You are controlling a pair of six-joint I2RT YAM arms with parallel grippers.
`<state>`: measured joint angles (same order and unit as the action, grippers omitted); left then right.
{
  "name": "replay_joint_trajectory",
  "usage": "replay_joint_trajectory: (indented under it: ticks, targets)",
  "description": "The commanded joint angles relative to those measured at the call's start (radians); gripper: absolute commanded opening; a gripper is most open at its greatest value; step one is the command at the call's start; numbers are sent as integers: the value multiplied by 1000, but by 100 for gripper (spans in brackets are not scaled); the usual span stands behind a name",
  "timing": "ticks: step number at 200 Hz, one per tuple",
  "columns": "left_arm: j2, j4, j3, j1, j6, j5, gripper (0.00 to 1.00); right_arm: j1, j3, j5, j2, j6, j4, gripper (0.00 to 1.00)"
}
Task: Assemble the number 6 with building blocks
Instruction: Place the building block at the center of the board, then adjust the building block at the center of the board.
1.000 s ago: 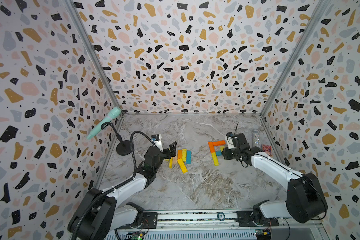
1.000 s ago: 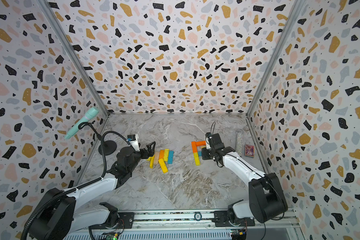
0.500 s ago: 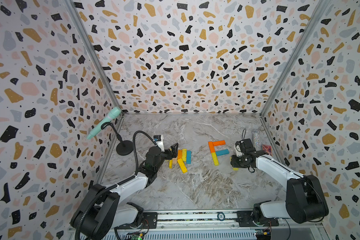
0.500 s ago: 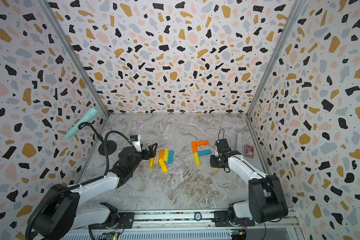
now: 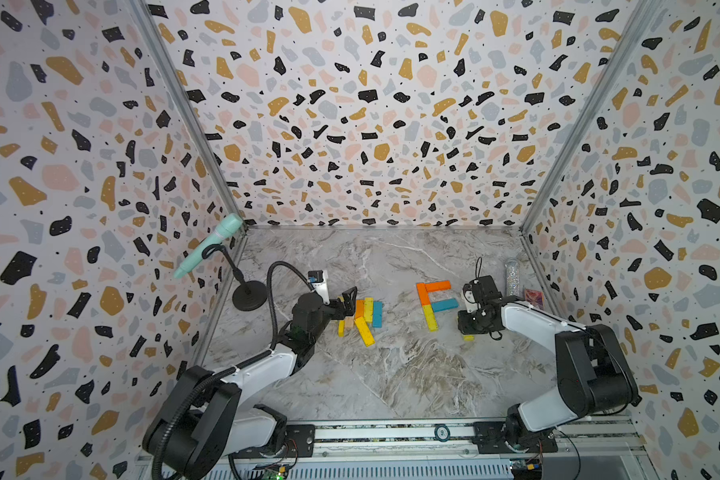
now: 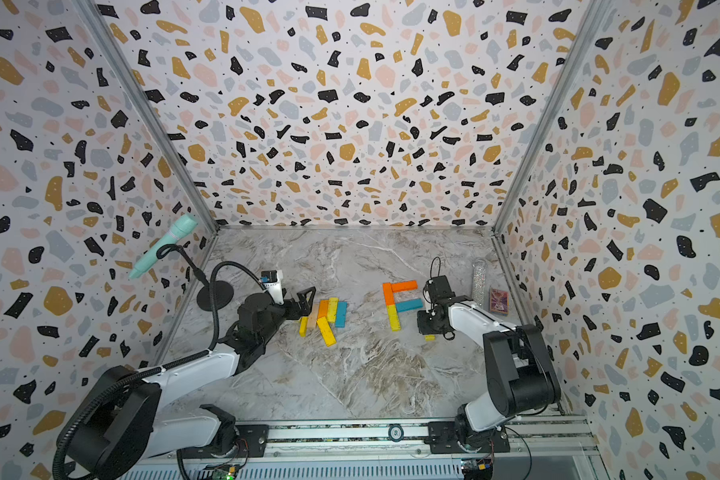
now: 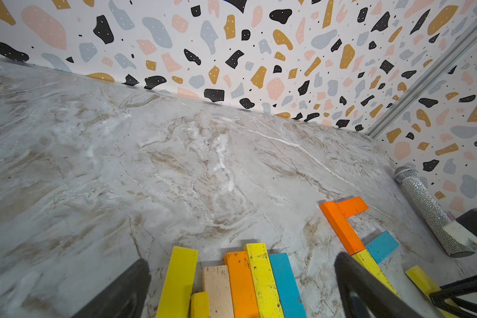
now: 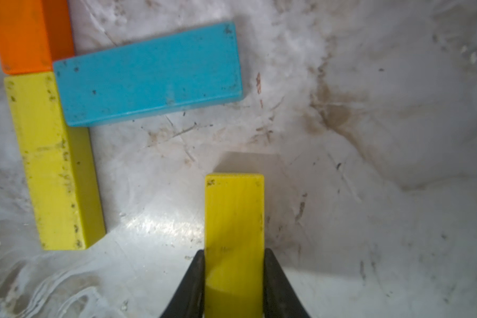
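Four building blocks lie joined in an F-like shape: two orange [image 5: 422, 293], one blue [image 5: 444, 305] and one yellow [image 5: 430, 318]. My right gripper [image 5: 470, 328] [image 8: 234, 252] is shut on another yellow block [image 8: 234, 209], held low over the table, in front of the blue block's [image 8: 149, 74] free end and apart from the figure. Only that block's tip [image 5: 468, 337] shows in the top views. My left gripper [image 5: 348, 301] [image 7: 240, 275] stands open over the near end of a pile of loose blocks [image 5: 366, 316] [image 7: 240, 280]: yellow, orange, blue and one pale.
A teal microphone [image 5: 208, 245] leans on a black stand [image 5: 249, 295] at the left wall. A glittery tube [image 5: 513, 278] and a small red box [image 5: 533, 298] lie by the right wall. Patterned walls close in three sides.
My right gripper has drawn back from the figure toward the front with the yellow block, uncovering the blue block. The left gripper has hardly moved.
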<state>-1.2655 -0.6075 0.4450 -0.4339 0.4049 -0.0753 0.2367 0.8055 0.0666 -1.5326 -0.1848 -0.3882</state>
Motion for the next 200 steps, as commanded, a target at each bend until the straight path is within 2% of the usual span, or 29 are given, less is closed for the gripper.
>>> replay_joint_trajectory:
  ticks: [1,27,50,68,95,105,121,142,160,200]
  targets:
    - [0,-37,20,4,-14,6,99,4,31,-35,-31,28,-18,30]
    - [-1,-35,21,4,-13,8,100,6,49,-48,-41,34,-34,43]
    - [3,-33,23,4,-12,12,100,5,35,-38,18,-14,-51,52]
    - [7,-28,25,4,-12,14,99,-2,-8,22,104,-84,-59,53]
    - [5,-46,16,4,-3,25,99,-8,-115,107,246,-196,-48,45]
    - [0,-43,19,4,-3,26,99,-11,-144,115,281,-227,-53,38]
    - [-6,-49,18,4,-1,26,99,-13,-174,124,307,-256,-73,31]
    - [-18,-59,18,4,8,40,99,-7,-201,112,312,-283,-87,28]
    - [-26,-66,20,4,15,55,100,-4,-202,146,288,-307,-77,28]
    - [-22,-68,18,3,18,62,100,-5,-237,141,229,-306,-9,28]
